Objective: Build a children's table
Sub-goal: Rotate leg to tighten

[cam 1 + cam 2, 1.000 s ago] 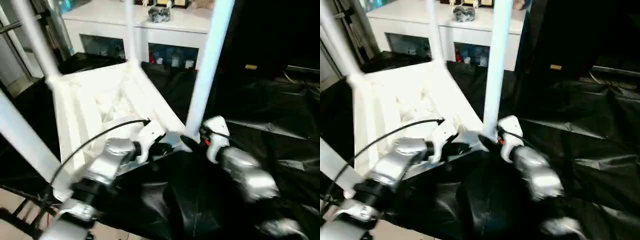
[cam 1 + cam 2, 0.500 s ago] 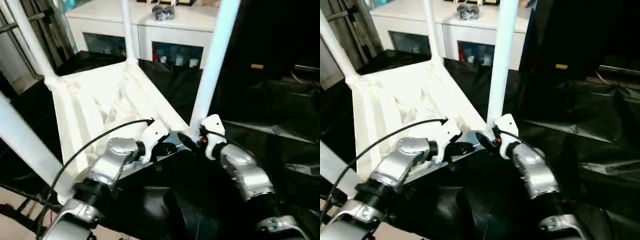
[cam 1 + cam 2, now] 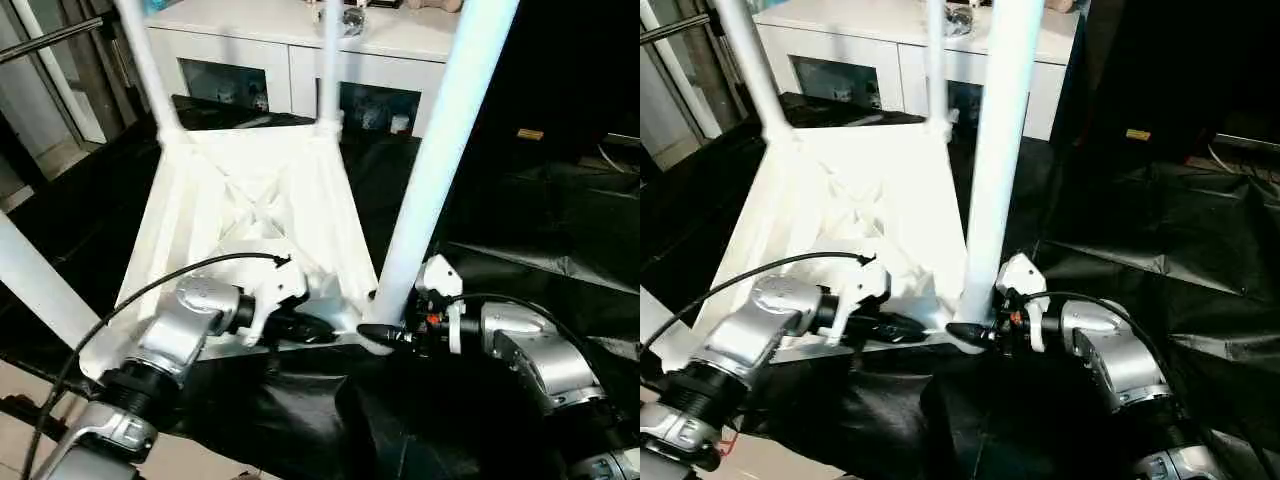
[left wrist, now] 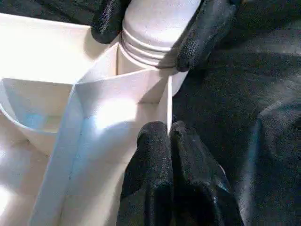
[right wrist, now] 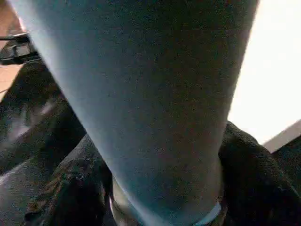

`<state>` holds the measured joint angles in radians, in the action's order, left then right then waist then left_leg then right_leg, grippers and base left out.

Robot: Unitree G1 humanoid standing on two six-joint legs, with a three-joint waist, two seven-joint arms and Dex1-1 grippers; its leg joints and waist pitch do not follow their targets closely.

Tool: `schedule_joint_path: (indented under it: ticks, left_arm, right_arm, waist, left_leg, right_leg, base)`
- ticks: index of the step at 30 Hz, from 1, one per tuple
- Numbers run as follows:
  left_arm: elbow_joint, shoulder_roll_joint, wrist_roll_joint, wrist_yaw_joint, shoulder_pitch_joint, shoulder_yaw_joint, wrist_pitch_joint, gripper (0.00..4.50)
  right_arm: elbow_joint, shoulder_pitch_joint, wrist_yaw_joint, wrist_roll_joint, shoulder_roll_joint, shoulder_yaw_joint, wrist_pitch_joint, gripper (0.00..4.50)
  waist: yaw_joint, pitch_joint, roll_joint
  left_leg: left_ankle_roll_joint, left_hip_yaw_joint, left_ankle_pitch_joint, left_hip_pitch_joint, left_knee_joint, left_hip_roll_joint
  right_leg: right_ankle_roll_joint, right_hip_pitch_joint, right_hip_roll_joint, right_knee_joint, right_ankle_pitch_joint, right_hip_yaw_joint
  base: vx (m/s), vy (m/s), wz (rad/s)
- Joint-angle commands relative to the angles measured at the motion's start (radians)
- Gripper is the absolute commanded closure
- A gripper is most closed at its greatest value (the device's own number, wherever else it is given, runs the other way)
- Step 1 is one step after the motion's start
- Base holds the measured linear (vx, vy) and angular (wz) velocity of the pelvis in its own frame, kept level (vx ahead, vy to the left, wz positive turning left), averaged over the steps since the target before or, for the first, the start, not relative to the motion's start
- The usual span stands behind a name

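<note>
While the children's table (image 3: 250, 200) lies upside down on the black-covered work table (image 3: 540, 220), its legs pointing up, the right gripper (image 3: 385, 338) is clamped around the base of the nearest leg (image 3: 440, 160). The left gripper (image 4: 168, 136) is closed, pinching a rib of the top beside that corner.
</note>
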<state>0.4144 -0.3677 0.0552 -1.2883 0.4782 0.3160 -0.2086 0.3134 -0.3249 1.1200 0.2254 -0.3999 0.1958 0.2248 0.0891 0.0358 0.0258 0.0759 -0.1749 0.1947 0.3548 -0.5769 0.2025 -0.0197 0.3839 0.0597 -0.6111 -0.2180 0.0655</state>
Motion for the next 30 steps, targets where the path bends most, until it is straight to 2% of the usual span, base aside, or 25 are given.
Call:
schedule_joint_path:
  ticks: [1, 9, 11, 13, 15, 16, 17, 18, 19, 21, 23, 24, 26, 28, 30]
  left_arm:
    - [-0.003, -0.005, 0.005, -0.041, 0.003, 0.041, 0.01, 4.5]
    - [0.015, 0.011, -0.005, -0.008, 0.009, 0.029, 0.019, 4.5]
    - [0.041, 0.049, -0.014, 0.083, 0.023, 0.008, 0.002, 4.5]
    - [0.041, 0.049, -0.014, 0.083, 0.023, 0.008, 0.002, 4.5]
    - [0.073, 0.105, -0.046, 0.222, 0.044, -0.005, -0.022, 4.5]
    - [0.085, 0.128, -0.059, 0.273, 0.052, -0.007, -0.034, 4.5]
    - [0.09, 0.14, -0.065, 0.298, 0.055, -0.008, -0.042, 4.5]
    - [0.101, 0.167, -0.073, 0.348, 0.062, -0.014, -0.055, 4.5]
    - [0.103, 0.183, -0.076, 0.37, 0.065, -0.015, -0.063, 4.5]
    - [0.109, 0.217, -0.084, 0.42, 0.07, -0.017, -0.08, 4.5]
    - [0.109, 0.237, -0.087, 0.441, 0.07, -0.014, -0.09, 4.5]
    - [0.104, 0.255, -0.09, 0.446, 0.066, -0.006, -0.096, 4.5]
    - [0.099, 0.259, -0.093, 0.437, 0.062, 0.003, -0.095, 4.5]
    - [0.094, 0.257, -0.092, 0.426, 0.059, 0.008, -0.093, 4.5]
    - [0.083, 0.241, -0.087, 0.398, 0.053, 0.016, -0.091, 4.5]
  right_arm:
    - [-0.019, 0.013, 0.029, 0.006, -0.008, 0.027, 0.024, 1.74]
    - [-0.042, 0.031, 0.036, 0.019, -0.003, 0.031, 0.052, 1.78]
    - [-0.019, 0.033, -0.051, -0.003, 0.034, 0.018, 0.066, 1.78]
    - [-0.019, 0.033, -0.051, -0.003, 0.034, 0.018, 0.066, 1.78]
    - [0.075, 0.006, -0.28, -0.072, 0.112, -0.017, 0.081, 1.78]
    - [0.111, -0.005, -0.363, -0.092, 0.142, -0.031, 0.084, 1.79]
    - [0.128, -0.01, -0.403, -0.101, 0.157, -0.038, 0.086, 1.79]
    - [0.151, -0.018, -0.482, -0.112, 0.19, -0.052, 0.096, 1.79]
    - [0.165, -0.025, -0.527, -0.117, 0.21, -0.061, 0.102, 1.8]
    - [0.196, -0.039, -0.625, -0.126, 0.255, -0.081, 0.117, 1.8]
    - [0.213, -0.048, -0.677, -0.144, 0.277, -0.078, 0.115, 1.8]
    - [0.227, -0.059, -0.703, -0.17, 0.297, -0.064, 0.084, 1.8]
    - [0.229, -0.065, -0.691, -0.168, 0.308, -0.065, 0.06, 1.8]
    - [0.225, -0.067, -0.671, -0.156, 0.31, -0.069, 0.058, 1.24]
    - [0.209, -0.066, -0.636, -0.137, 0.3, -0.072, 0.064, 1.07]
  waist:
    - [0.0, -0.051, -0.004]
    - [0.002, -0.051, -0.006]
    - [0.003, -0.049, -0.005]
    - [0.002, -0.047, -0.007]
    - [-0.004, -0.043, -0.007]
    - [-0.012, -0.032, -0.005]
    - [-0.013, -0.034, -0.008]
    - [-0.016, -0.035, -0.009]
    - [-0.02, -0.033, -0.007]
    - [-0.03, -0.033, -0.008]
    - [-0.033, -0.033, -0.007]
    - [-0.034, -0.033, -0.006]
    - [-0.033, -0.033, -0.009]
    - [-0.033, -0.035, -0.008]
    - [-0.032, -0.034, -0.007]
  left_leg:
    - [-0.07, 0.007, 0.112, -0.002, 0.057, 0.034]
    - [-0.067, 0.006, 0.111, -0.002, 0.056, 0.034]
    - [-0.06, 0.006, 0.126, -0.004, 0.057, 0.033]
    - [-0.049, 0.006, 0.152, -0.008, 0.06, 0.034]
    - [-0.032, 0.007, 0.17, -0.006, 0.064, 0.034]
    - [0.004, 0.01, 0.263, -0.018, 0.072, 0.028]
    - [0.011, 0.012, 0.274, -0.018, 0.071, 0.027]
    - [0.014, 0.016, 0.266, -0.012, 0.075, 0.029]
    - [0.015, 0.016, 0.272, -0.013, 0.076, 0.029]
    - [0.02, 0.017, 0.283, -0.016, 0.076, 0.029]
    - [0.017, 0.018, 0.291, -0.013, 0.077, 0.027]
    - [0.015, 0.017, 0.297, -0.016, 0.075, 0.027]
    - [0.008, 0.017, 0.293, -0.013, 0.075, 0.026]
    - [0.001, 0.018, 0.284, -0.01, 0.077, 0.027]
    - [-0.001, 0.017, 0.284, -0.01, 0.078, 0.029]
  right_leg:
    - [-0.23, -0.049, 0.079, 0.064, -0.03, -0.049]
    - [-0.231, -0.05, 0.079, 0.065, -0.029, -0.049]
    - [-0.228, -0.048, 0.079, 0.068, -0.054, -0.049]
    - [-0.224, -0.045, 0.081, 0.074, -0.1, -0.051]
    - [-0.212, -0.043, 0.081, 0.079, -0.154, -0.051]
    - [-0.176, -0.035, 0.083, 0.098, -0.346, -0.046]
    - [-0.158, -0.038, 0.087, 0.102, -0.393, -0.047]
    - [-0.137, -0.042, 0.088, 0.104, -0.412, -0.048]
    - [-0.125, -0.037, 0.087, 0.109, -0.424, -0.049]
    - [-0.126, -0.031, 0.085, 0.109, -0.424, -0.05]
    - [-0.12, -0.033, 0.085, 0.111, -0.433, -0.048]
    - [-0.113, -0.028, 0.086, 0.114, -0.445, -0.05]
    - [-0.105, -0.03, 0.086, 0.117, -0.452, -0.051]
    - [-0.104, -0.031, 0.086, 0.115, -0.432, -0.051]
    - [-0.114, -0.029, 0.084, 0.112, -0.402, -0.052]
  base:
    - [0.0, 0.0, 0.0]
    - [0.0, 0.0, 0.0]
    - [0.0, 0.0, 0.0]
    - [0.0, 0.0, 0.0]
    - [0.0, 0.0, 0.0]
    - [0.0, 0.0, 0.0]
    - [-0.063, -0.004, -0.03]
    - [0.0, 0.0, 0.0]
    - [0.0, 0.0, 0.0]
    - [0.0, 0.0, 0.0]
    - [0.0, 0.0, 0.0]
    - [0.0, 0.0, 0.0]
    - [0.0, 0.0, 0.0]
    - [0.0, 0.0, 0.0]
    - [0.0, 0.0, 0.0]
